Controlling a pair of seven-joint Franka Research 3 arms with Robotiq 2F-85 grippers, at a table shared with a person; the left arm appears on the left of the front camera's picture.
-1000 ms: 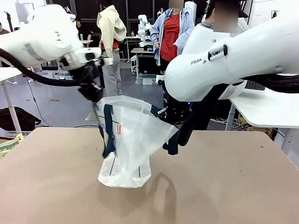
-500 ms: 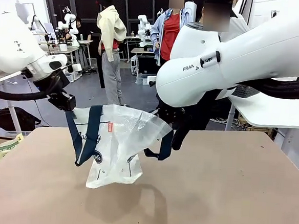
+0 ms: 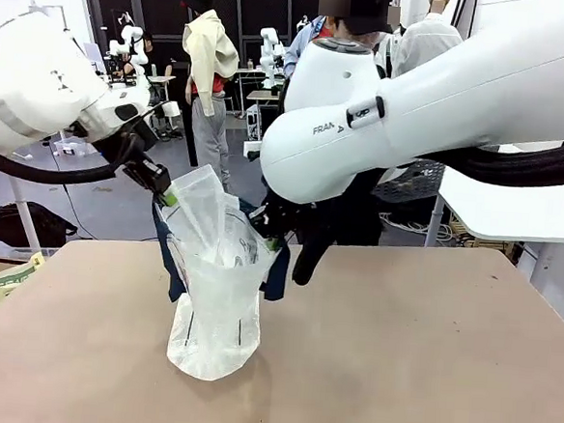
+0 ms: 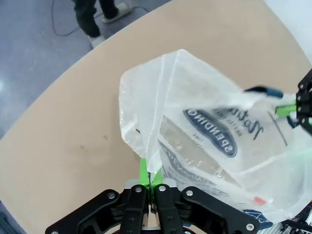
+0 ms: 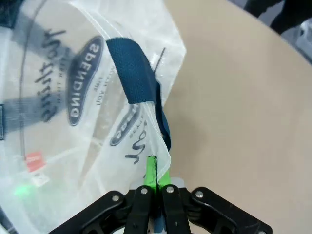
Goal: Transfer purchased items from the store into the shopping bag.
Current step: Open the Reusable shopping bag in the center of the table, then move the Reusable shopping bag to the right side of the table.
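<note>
Shopping bag (image 3: 215, 304): upright, base on desk (image 3: 427, 357). Left fingers (image 4: 144, 171) clenched on one side of its rim; right fingers (image 5: 151, 171) clenched on the opposite side.

Shopping bag (image 4: 204, 141) cut off at left wrist view's right edge, its script lettering (image 5: 48, 78) mirrored through the film

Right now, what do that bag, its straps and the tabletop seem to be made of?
The bag looks like thin soft plastic film, glossy and translucent: it crinkles, and its print shows through. The straps look like woven fabric webbing, matte navy, with a ribbed weave. The tabletop is probably wood board or laminate, matte tan and smooth, with no grain visible.
</note>
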